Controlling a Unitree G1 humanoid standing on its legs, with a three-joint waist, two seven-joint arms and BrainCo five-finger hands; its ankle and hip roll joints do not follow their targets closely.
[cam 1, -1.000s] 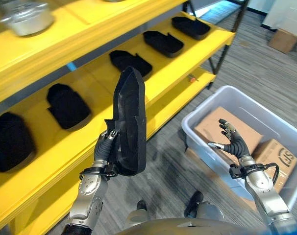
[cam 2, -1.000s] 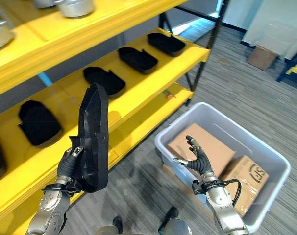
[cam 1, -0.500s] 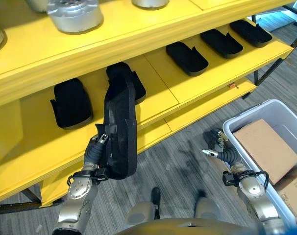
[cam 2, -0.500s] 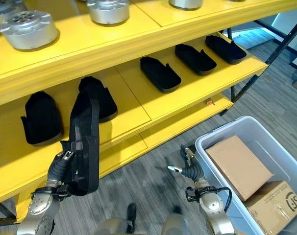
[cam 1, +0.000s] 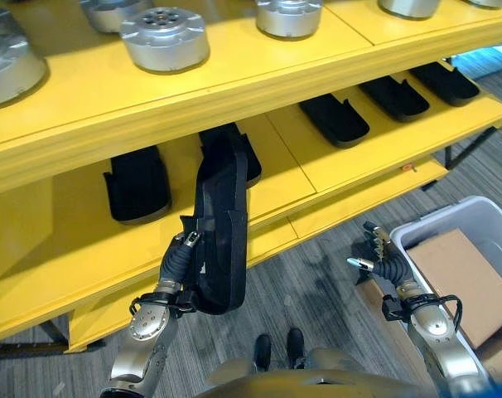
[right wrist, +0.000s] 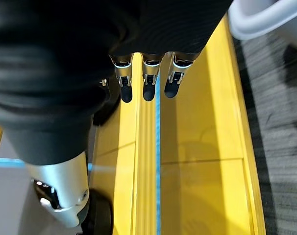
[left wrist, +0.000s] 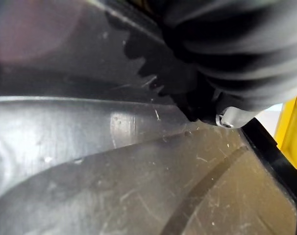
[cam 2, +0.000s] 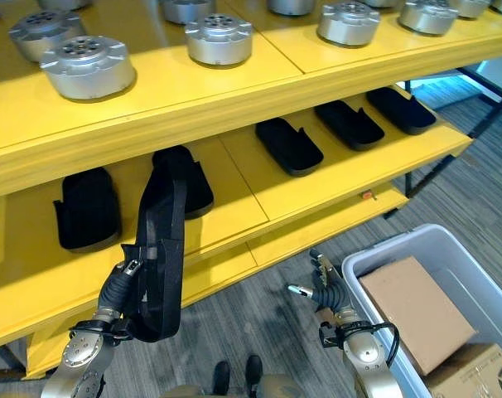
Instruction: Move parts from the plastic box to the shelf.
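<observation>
We saw the long black part (cam 1: 220, 224) held upright in the left hand (cam 1: 178, 264), its fingers curled round the lower end so that the part stood in front of the middle shelf (cam 1: 334, 162), its top edge overlapping 1 of the black parts already lying there. In the left wrist view the part's scuffed dark surface (left wrist: 114, 161) lay right against the hand's ribbed cover.

On the middle shelf we counted 5 more black parts in a row: 1 at the left (cam 1: 137, 182), 1 partly hidden behind the held part (cam 2: 191, 178), and 3 further right (cam 1: 335, 119) (cam 1: 394, 98) (cam 1: 443, 82), each lying flat and apart from its neighbours. A small orange item (cam 1: 408, 167) sat near the front edge of the shelf below; we could not tell what it was.

The right hand (cam 1: 382, 263) hung low at the right, just beside the corner of the grey plastic box (cam 1: 450, 228), with its fingers relaxed and spread and nothing in them; its wrist view showed 3 straight dark-tipped fingers (right wrist: 147, 78) above the yellow shelf boards. The box stood on the grey floor (cam 1: 317, 282) and held a brown cardboard carton (cam 1: 462, 278).

On the upper shelf (cam 1: 234, 70) stood several round silver metal parts (cam 1: 164, 37), spaced along its length.
</observation>
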